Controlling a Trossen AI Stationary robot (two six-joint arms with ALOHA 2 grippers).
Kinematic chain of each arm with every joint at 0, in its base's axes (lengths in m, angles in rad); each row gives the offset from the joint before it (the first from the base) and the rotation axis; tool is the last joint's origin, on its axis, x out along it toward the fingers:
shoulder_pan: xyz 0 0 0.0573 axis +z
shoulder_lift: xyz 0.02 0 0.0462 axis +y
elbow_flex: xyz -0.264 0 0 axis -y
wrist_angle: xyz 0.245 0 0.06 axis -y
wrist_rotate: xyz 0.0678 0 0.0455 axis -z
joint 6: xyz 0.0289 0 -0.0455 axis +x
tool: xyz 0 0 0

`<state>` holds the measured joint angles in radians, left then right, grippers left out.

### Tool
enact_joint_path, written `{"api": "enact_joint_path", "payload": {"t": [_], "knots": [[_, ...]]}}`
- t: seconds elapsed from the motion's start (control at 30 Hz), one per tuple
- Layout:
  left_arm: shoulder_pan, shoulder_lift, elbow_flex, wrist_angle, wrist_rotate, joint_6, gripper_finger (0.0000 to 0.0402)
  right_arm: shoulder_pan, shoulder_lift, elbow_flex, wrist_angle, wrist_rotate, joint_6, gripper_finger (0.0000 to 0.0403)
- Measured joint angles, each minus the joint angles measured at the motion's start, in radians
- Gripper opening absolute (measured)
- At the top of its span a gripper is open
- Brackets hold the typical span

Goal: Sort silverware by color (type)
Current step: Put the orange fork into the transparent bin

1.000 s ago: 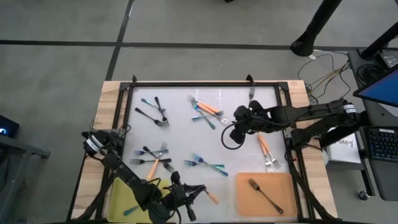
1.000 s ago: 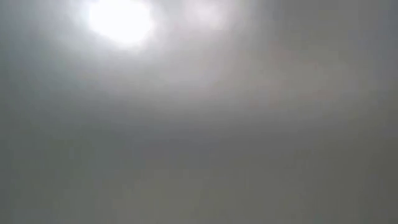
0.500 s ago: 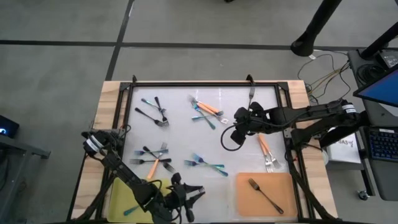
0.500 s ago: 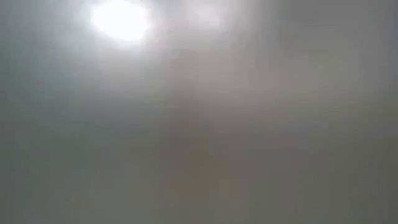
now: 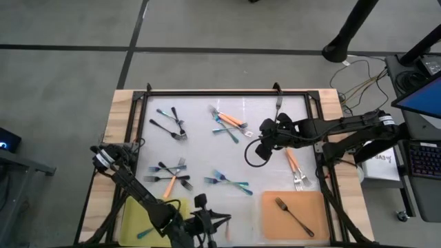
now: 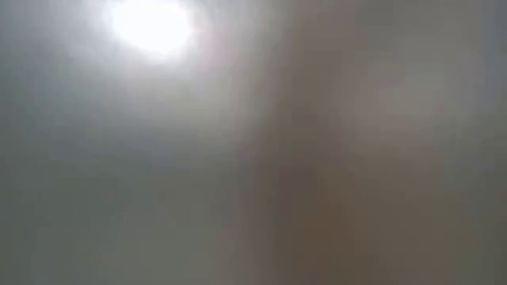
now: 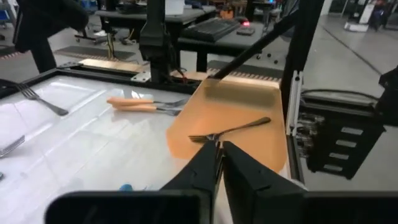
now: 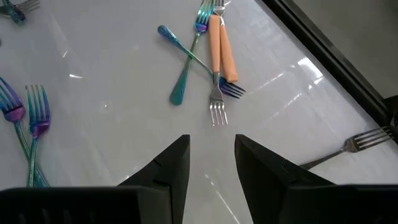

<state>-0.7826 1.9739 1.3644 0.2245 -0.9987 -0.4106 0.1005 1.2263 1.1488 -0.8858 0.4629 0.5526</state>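
Silverware lies scattered on the white table: dark and teal forks [image 5: 172, 122] at the far left, orange-handled and teal forks [image 5: 227, 122] at the far middle, a mixed group [image 5: 171, 176], teal forks [image 5: 227, 182] and orange-handled forks [image 5: 296, 169]. My left gripper [image 5: 222, 222] is shut at the near edge, between the two mats, and holds an orange-handled fork at its fingertips [image 7: 219, 152]. My right gripper [image 5: 265, 134] hovers open over the table; an orange-handled fork [image 8: 221, 50] crossed by a teal fork [image 8: 186, 62] lies ahead of its fingers. The low view shows only blur.
A yellow mat [image 5: 131, 207] at the near left holds a teal fork [image 5: 143, 232]. An orange mat [image 5: 310, 203] at the near right holds a dark fork [image 5: 295, 215]. A black cable loop [image 5: 256, 153] hangs below the right gripper. A black frame [image 5: 207, 92] rims the table.
My left gripper has stayed shut, and has turned a little toward the table's near edge. The orange-handled fork that stuck out beside its fingertips a second ago still shows there.
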Motion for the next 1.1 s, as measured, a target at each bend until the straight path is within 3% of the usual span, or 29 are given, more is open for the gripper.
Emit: {"api": "enact_joint_path", "payload": {"t": [0.23, 0.43, 0.7, 0.93, 1.1], "knots": [[0.033, -0.001, 0.044, -0.173, 0.044, -0.069, 0.0001, 0.0, 0.0, 0.0, 0.0, 0.0, 0.0, 0.0118], [0.067, -0.001, 0.095, -0.264, 0.046, -0.025, 0.0, 0.0, 0.0, 0.0, 0.0, 0.0, -0.001, 0.0118], [0.1, -0.001, 0.224, -0.565, 0.171, -0.035, 0.0, 0.0, 0.0, 0.0, 0.0, 0.0, -0.002, 0.0118], [0.099, -0.002, 0.267, -0.602, 0.12, -0.043, 0.0, 0.0, 0.0, 0.0, -0.005, 0.0, -0.002, 0.0118], [0.101, -0.002, 0.254, -0.651, 0.101, -0.114, 0.0, -0.013, -0.002, 0.0, -0.169, -0.026, 0.039, 0.0118]]}}
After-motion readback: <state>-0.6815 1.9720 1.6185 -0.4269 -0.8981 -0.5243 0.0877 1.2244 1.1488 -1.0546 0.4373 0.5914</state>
